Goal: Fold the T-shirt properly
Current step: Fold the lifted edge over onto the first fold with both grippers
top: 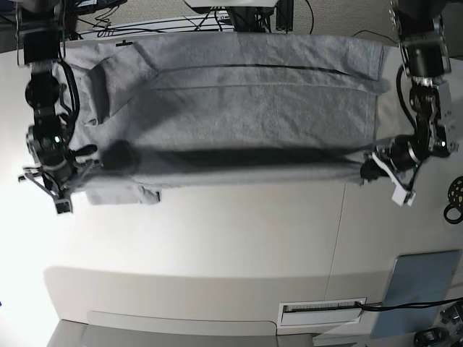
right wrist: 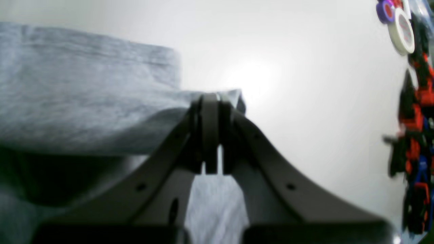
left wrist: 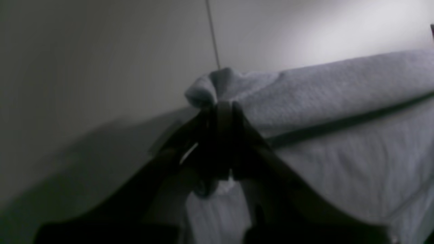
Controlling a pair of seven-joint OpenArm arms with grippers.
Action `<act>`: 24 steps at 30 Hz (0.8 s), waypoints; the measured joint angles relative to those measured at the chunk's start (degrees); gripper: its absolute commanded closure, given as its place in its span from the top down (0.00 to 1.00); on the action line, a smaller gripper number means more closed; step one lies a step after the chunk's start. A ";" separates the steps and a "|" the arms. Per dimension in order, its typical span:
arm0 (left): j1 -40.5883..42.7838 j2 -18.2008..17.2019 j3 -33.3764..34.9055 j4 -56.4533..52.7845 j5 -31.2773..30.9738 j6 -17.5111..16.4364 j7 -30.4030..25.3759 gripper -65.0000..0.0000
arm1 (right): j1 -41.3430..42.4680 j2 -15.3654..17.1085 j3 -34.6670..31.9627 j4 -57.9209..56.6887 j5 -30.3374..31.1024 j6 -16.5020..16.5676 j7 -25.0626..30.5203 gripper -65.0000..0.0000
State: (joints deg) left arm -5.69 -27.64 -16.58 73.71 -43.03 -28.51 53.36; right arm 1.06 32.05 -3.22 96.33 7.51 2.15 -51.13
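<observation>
- Left gripper (left wrist: 223, 106) clenched on a bunched corner of the T-shirt (left wrist: 339, 101); in the left wrist view, jaws pressed together with a small knob of grey cloth poking out just beyond the tips.
- From that pinch, a lifted fold running off to the gripper's right as a thick rounded edge, with a dark shadow line beneath it and more flat grey cloth lower down.
- To the gripper's left and beyond the tips, only the pale table (left wrist: 84, 67), crossed by a thin seam line ending right at the pinched corner.
- Right gripper (right wrist: 211, 98) likewise clenched on the T-shirt (right wrist: 84, 101); jaws together, a small flap of cloth sticking out just past the tips.
- From this pinch, the raised fold spreading off to the gripper's left, casting a deep shadow below; more cloth visible between the gripper's arms underneath.
- Far off to the right gripper's right, a blurred jumble of red, black and blue parts (right wrist: 415, 135), with a white roll (right wrist: 401, 32) and a purple one (right wrist: 385, 10) above it; too blurred to identify further.
- In the base view, T-shirt (top: 239, 108) spread wide between both grippers (top: 61, 181) (top: 376, 166), near edge held up off the table at each end, a long dark shadow under it.
- Well apart from the left gripper (top: 376, 166), toward the near table edge, a flat grey-blue pad (top: 419, 278).
</observation>
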 measured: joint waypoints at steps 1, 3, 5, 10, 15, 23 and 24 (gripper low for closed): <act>1.36 0.00 -0.33 1.01 -0.13 -0.04 0.20 0.00 | -2.08 0.02 1.11 1.92 -0.09 0.17 -0.44 0.00; 4.02 0.00 -0.37 2.93 -0.15 -0.02 0.20 0.00 | -6.16 0.00 2.89 5.55 -1.01 0.15 -1.03 0.00; 6.84 0.00 -0.35 4.61 -0.55 -0.02 0.20 0.00 | -10.12 0.00 4.50 9.09 -2.05 0.04 -1.42 0.00; 12.90 0.00 -0.37 8.04 -0.57 -0.02 -0.22 0.00 | -19.52 0.02 8.07 16.22 -4.44 -1.81 -2.25 0.00; 16.13 -0.11 -0.42 10.27 -1.01 -0.02 -1.09 0.00 | -27.23 -0.11 11.61 19.56 -4.72 -2.54 -2.73 0.00; 17.90 -0.17 -0.44 10.88 -1.38 -0.02 -1.57 0.00 | -35.65 -0.13 12.76 22.75 -4.92 -3.82 -2.86 0.00; 17.94 -0.15 -0.44 10.93 -1.42 -0.02 -1.62 0.00 | -36.54 -0.13 12.76 23.30 -5.09 -3.98 -2.89 0.00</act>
State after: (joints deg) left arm 12.25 -27.79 -17.02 84.64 -44.45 -28.53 51.75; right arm -35.48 31.92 9.54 119.63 2.42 -1.83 -54.02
